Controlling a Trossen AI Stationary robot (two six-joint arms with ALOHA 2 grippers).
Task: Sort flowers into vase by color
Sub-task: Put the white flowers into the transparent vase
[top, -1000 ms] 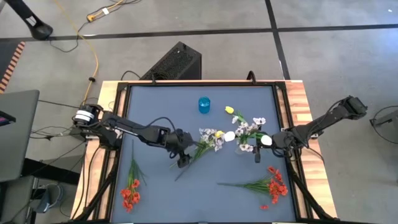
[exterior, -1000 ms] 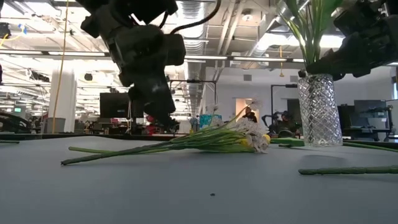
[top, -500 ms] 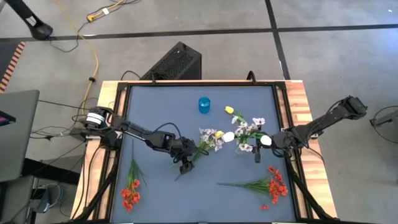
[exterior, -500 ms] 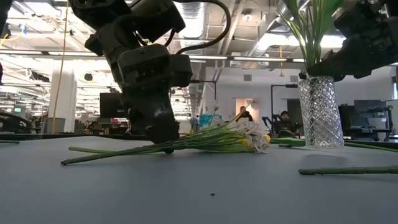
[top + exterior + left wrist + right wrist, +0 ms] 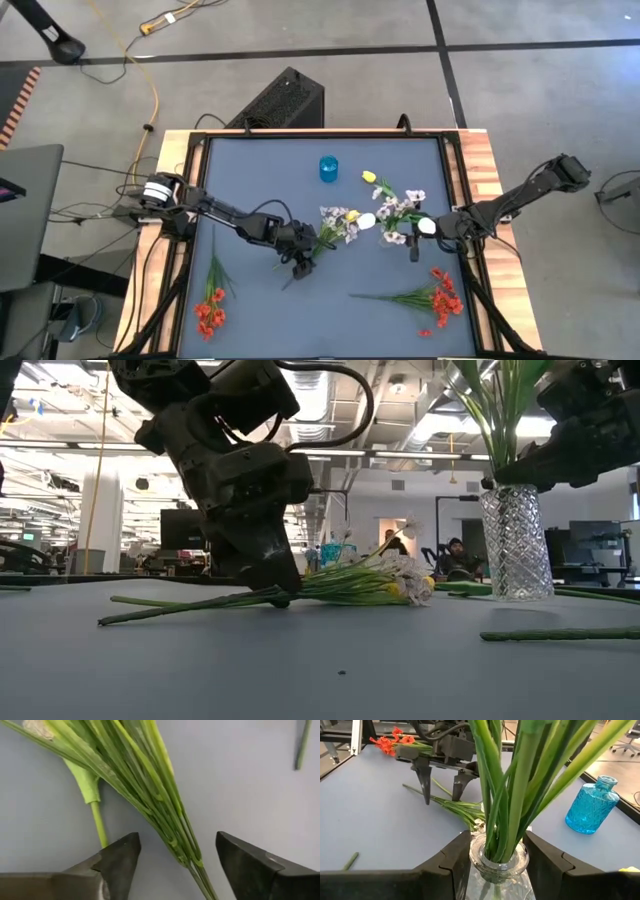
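At the tabletop's [image 5: 250, 300] near-left corner lies a red flower [image 5: 210, 310], its stem clear of the dark frame. Further right, the left claw [image 5: 298, 264] is down at the tabletop with its fingers [image 5: 120, 862] spread apart, one on either side of the green stems of a lying bunch of flowers [image 5: 333, 228]; in the wrist view the stems pass between the fingers without either one touching them. In the low view the claw's body hides part of the stems, and the blossom heads blur into one pale clump [image 5: 405, 578] with a spot of yellow. A blue glass bottle [image 5: 328, 168] stands apart toward the far edge. Right of the bunch stands the clear glass vase [image 5: 513, 540], its flowers cut off by the low view's upper border. The right claw [image 5: 492, 857] has its fingers against both sides of the vase's neck, gripping it. Near the right corner lies a second red cluster [image 5: 440, 297].
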